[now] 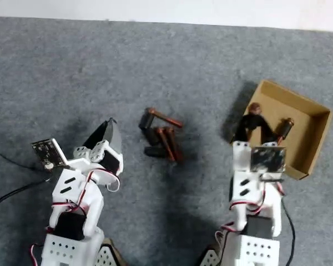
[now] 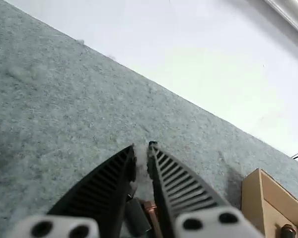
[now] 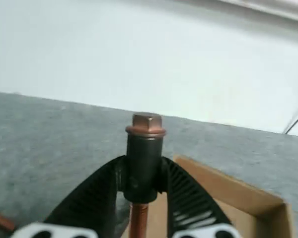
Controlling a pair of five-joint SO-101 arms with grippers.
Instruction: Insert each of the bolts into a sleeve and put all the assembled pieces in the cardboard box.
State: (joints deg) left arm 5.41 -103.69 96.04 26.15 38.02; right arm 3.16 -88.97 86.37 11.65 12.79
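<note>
From high up, the left gripper (image 1: 112,133) sat at the lower left, its fingers almost pressed together on nothing. A pile of bolts and sleeves (image 1: 162,137) lay mid-frame on the gray desk (image 1: 72,72). At the right, the right gripper (image 1: 255,122) pinched a sleeved bolt (image 1: 255,109) at the cardboard box (image 1: 311,119) edge. Another piece (image 1: 287,128) lay inside.

In the left wrist view, the fingers (image 2: 114,178) nearly touched.

In the right wrist view, the fingers (image 3: 188,193) squeezed the black sleeve (image 3: 144,158) mid-frame, with the copper bolt head (image 3: 147,124) on top.
</note>
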